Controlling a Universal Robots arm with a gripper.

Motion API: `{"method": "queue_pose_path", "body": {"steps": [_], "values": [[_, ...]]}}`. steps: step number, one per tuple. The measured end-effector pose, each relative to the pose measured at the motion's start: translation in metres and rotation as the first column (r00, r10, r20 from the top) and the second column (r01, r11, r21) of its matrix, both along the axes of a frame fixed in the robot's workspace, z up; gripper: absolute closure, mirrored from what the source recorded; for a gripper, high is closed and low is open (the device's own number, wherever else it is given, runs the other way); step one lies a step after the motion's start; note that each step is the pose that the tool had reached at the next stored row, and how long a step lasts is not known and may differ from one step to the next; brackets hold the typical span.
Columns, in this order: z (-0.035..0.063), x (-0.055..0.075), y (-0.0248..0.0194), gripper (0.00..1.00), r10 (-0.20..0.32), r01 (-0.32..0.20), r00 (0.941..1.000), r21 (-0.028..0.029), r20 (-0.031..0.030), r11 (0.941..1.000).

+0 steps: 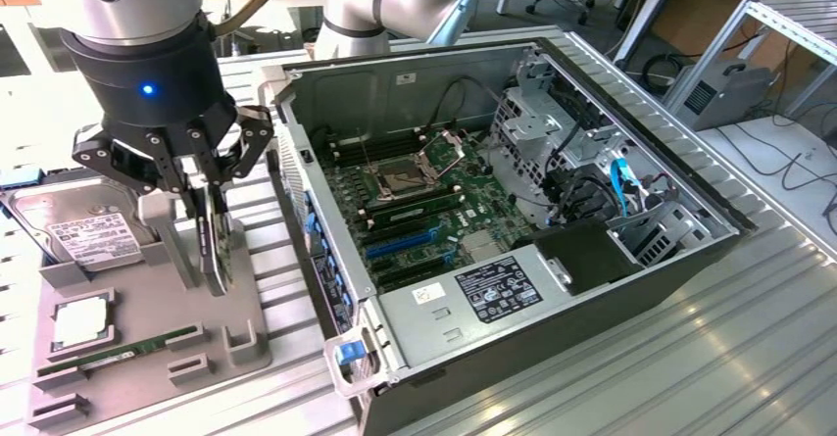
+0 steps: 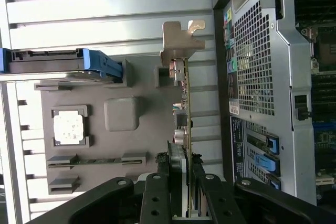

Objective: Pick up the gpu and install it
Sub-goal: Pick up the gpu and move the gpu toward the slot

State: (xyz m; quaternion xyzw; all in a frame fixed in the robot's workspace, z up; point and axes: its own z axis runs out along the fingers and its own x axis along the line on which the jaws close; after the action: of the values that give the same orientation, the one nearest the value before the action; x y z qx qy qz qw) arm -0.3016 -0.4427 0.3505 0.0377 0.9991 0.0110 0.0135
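The gpu (image 1: 219,252) hangs on edge above the grey holder tray (image 1: 151,372), to the exterior view's left of the open computer case (image 1: 680,250). My gripper (image 1: 200,211) holds it from above, one finger on each face, shut on the card. In the wrist view the gpu (image 2: 184,108) runs edge-on away from my gripper (image 2: 181,174), with its silver bracket (image 2: 181,40) at the far end. The card is lifted out of its slot.
The tray holds a hard drive (image 1: 85,235), a CPU (image 1: 81,323) and a green RAM stick (image 1: 118,351). Inside the case, the motherboard's blue expansion slots (image 1: 399,245) lie near the side wall. The case's perforated rear panel (image 2: 254,61) stands close beside the card.
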Motion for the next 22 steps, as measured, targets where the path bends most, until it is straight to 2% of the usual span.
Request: {"method": "queue_pose_path", "body": {"steps": [22], "values": [[0.0069, 0.0000, 0.0000, 0.73, 0.000, 0.000, 1.0000, 0.0000, 0.0000, 1.0000]]}}
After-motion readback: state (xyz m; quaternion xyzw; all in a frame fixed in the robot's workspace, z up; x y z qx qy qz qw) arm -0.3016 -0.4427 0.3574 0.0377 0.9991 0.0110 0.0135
